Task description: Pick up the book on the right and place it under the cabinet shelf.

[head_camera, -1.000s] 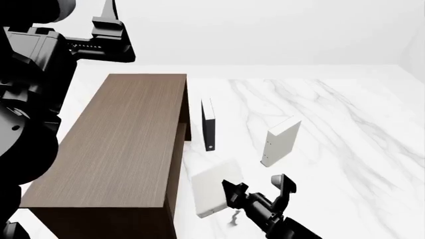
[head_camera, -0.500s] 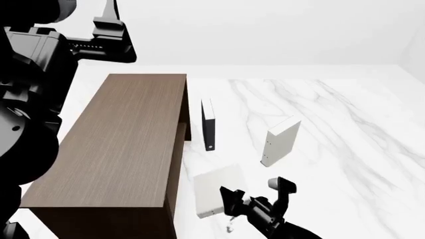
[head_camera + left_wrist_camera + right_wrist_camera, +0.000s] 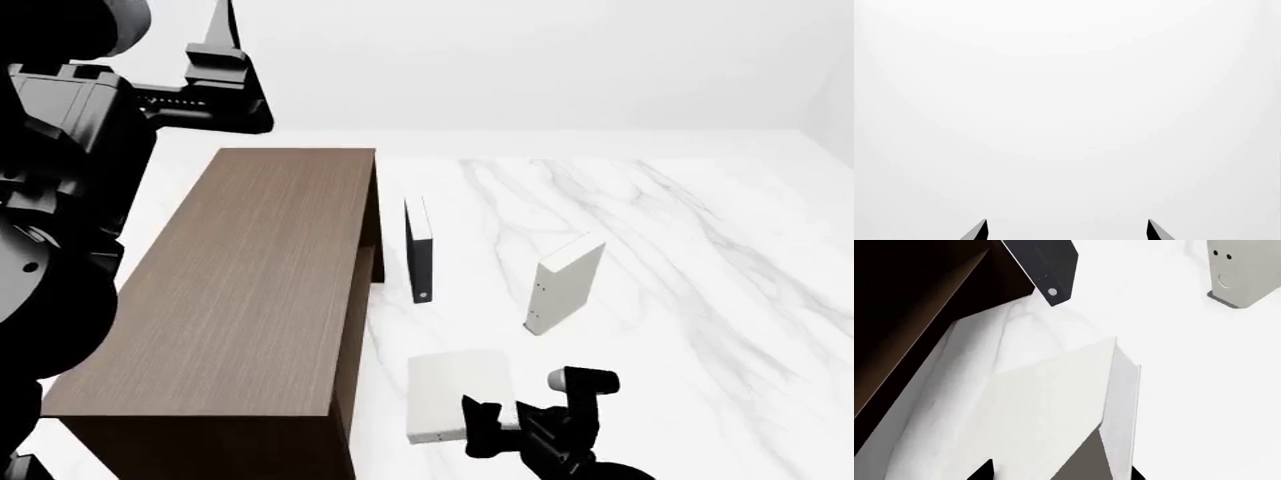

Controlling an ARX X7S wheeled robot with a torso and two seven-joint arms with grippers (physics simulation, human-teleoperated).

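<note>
Far left in the head view, your left pincer [image 3: 220, 45] is raised high above the cabinet [image 3: 227, 290]; its own camera shows only blank white between two fingertips spread apart, holding nothing. The cabinet fills the left of the surface [image 3: 694, 260], and the cabinet shelf [image 3: 363, 290] shows only as an edge on its open right side.

The book [image 3: 457, 395] lies on the surface just right of the cabinet's near end. Your right pincer [image 3: 534, 415] sits at the book's near right edge with its fingers parted. Whether the fingers touch the cover I cannot tell.

You look to be in the grasping step: next, get a firm pinch on that thin edge, then lift and swing left to the opening.

The right wrist camera shows the dark opening [image 3: 914, 305] beside the book, which the head view barely reveals. The black book [image 3: 419, 255] and dotted white book [image 3: 561, 285] stand farther off.
</note>
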